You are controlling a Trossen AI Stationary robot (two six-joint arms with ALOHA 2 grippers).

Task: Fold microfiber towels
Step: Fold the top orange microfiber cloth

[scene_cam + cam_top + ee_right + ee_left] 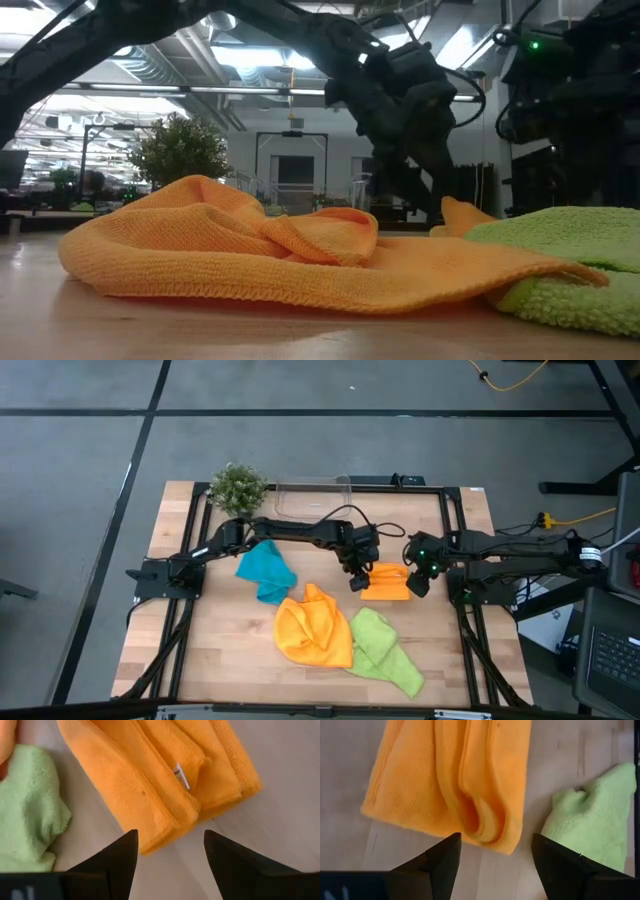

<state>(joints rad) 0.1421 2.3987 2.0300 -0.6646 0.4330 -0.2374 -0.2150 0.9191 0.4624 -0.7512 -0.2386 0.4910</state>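
A folded orange towel [392,581] lies flat on the wooden table, right of centre. My left gripper [358,582] hovers open at the towel's left end, and in its wrist view the fingertips [451,845] stand on either side of the folded end [485,827] without touching. My right gripper [420,585] is open too, just over the towel's right end [165,815]. A crumpled orange towel [315,628], a lime green towel [385,650] and a teal towel [266,570] lie loose on the table.
A small potted plant [238,487] and a clear plastic tub [312,493] stand at the table's far edge. The green towel's edge [592,820] lies close to the folded towel. Bare wood shows along the table's near left part [215,650].
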